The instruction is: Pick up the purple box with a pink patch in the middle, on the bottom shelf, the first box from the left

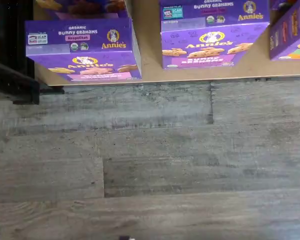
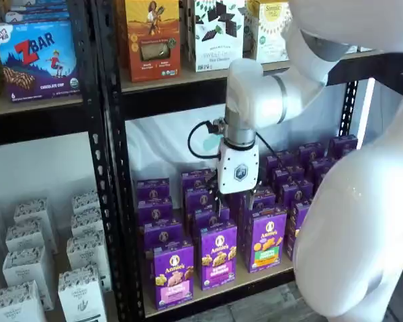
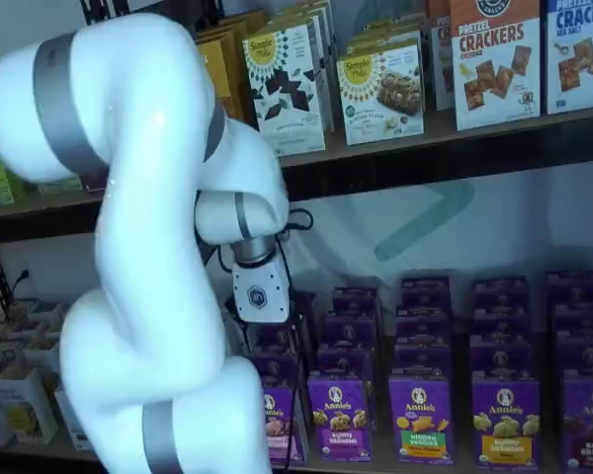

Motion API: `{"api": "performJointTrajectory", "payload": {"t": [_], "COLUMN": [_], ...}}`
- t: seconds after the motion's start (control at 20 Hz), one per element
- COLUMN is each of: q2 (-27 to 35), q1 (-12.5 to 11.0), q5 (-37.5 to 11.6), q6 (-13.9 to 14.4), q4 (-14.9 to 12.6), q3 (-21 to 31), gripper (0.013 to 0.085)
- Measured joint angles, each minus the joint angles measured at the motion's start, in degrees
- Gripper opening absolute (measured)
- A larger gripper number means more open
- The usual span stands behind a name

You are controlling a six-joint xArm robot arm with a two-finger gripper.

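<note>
Grey wood-grain floor planks (image 1: 155,165) fill most of my wrist view, farthest from the lens. Above them I see the front edge of the tan wooden bottom shelf (image 1: 150,70) and, just beside the black metal rack post (image 1: 12,50), the small purple Annie's carton with the pink band across its lower front (image 1: 85,50). It stands upright at the shelf's front edge, with a second purple carton with a pink-purple band (image 1: 212,37) well apart from it along the board. No fingers show here.

In a shelf view the white gripper body with black fingers (image 2: 219,201) hangs above the rows of purple cartons, and the purple box (image 2: 172,274) stands at the front of the end row next to the rack upright, lower and nearer the shelf edge than the gripper. The fingers are dark against dark cartons, so I cannot see the gap itself; I take the jaws to be apart and empty.

In a shelf view the white arm (image 3: 148,296) covers much of the target (image 3: 280,427); only a strip of it shows.

I judge this to be the approach step: nothing is gripped. Next I need to bring the fingers down and forward over that front carton, square to its narrow sides, then close.
</note>
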Motion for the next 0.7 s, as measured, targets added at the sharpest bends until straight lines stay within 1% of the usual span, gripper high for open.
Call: {"api": "performJointTrajectory", "payload": {"t": [0.25,0.4,0.5,0.6,0.7], "q2": [6.1,8.8,10.6,12.4,14.0], "q1": [0.2,0.4,0.6,1.0,1.4], "q5": [-3.2,-6.4,-7.6,-7.8,-7.9], "q6": [0.3,1.6,3.3,6.1,6.9], "q4": [-0.2,-1.7,-3.4,-6.2,-6.7], "q3": [-1.9,-2.4,-3.0,-4.0,-4.8], "gripper": [0.0850,0.0850,0.0850,0.0850,0.0850]}}
